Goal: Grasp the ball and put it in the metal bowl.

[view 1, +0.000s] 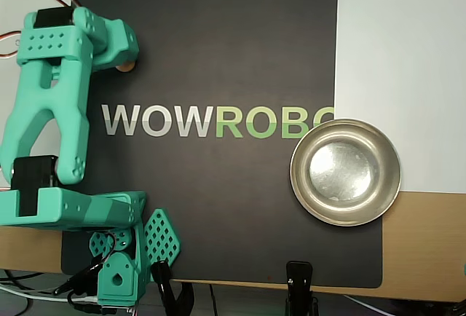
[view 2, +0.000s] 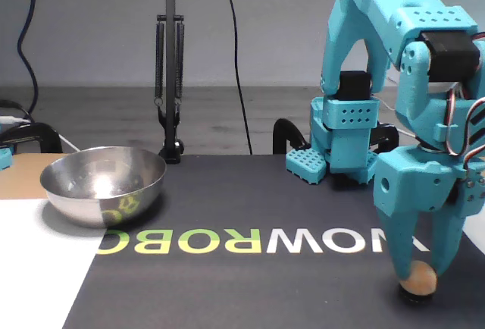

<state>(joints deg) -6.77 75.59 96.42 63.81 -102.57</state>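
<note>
The small tan-orange ball (view 2: 419, 277) rests on the black mat at the lower right of the fixed view. My teal gripper (view 2: 419, 271) points straight down over it, one finger pressed against each side, so it is shut on the ball. From overhead only a sliver of the ball (view 1: 128, 67) peeks out under the gripper body at the upper left. The shiny metal bowl (view 1: 297, 174) stands with nothing in it at the mat's right edge, far from the ball. In the fixed view the bowl (view 2: 102, 196) is on the left.
The black mat (view 1: 218, 39) carries the lettering WOWROBO across its middle. The arm's base (view 1: 120, 272) sits at the lower left overhead. A black clamp (view 1: 299, 279) grips the near table edge. A lamp stand (view 2: 170, 79) rises behind the bowl.
</note>
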